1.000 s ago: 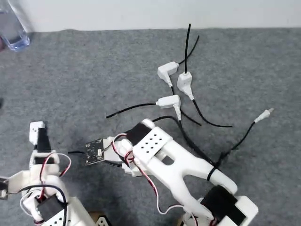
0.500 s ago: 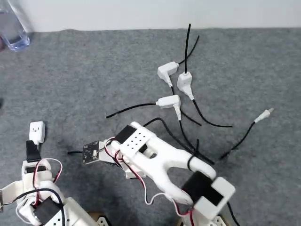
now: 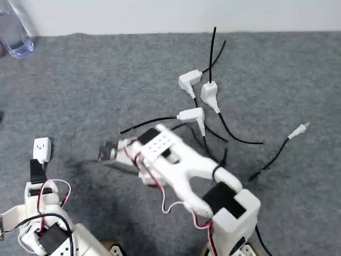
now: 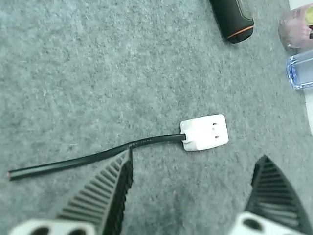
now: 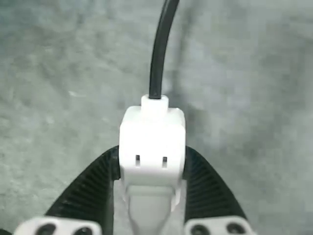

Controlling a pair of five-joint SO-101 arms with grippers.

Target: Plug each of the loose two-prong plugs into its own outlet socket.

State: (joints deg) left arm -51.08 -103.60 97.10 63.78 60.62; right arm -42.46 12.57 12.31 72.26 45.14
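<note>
Far left: one white outlet socket [image 3: 41, 149] flat on the carpet [image 3: 80, 80], with the left gripper [image 4: 195, 159] spread wide just short of it. Centre: one two-slot socket [image 5: 152, 132] pinched across its flat sides by the right gripper [image 5: 151, 152], three white corded bodies [image 3: 192, 114] grouped beyond; far right, one slim plug [image 3: 301, 128]. All judged light, rigid, smooth plastic on springy black cords [image 3: 234, 138]; hold by the body's flat sides, never cord or prongs.

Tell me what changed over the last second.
The left gripper let go of its socket, now lying on the carpet, and drew back, fingers open. The right gripper, shut on a second socket, swung farther out toward the white connectors. The connectors and the small plug stayed put.
</note>
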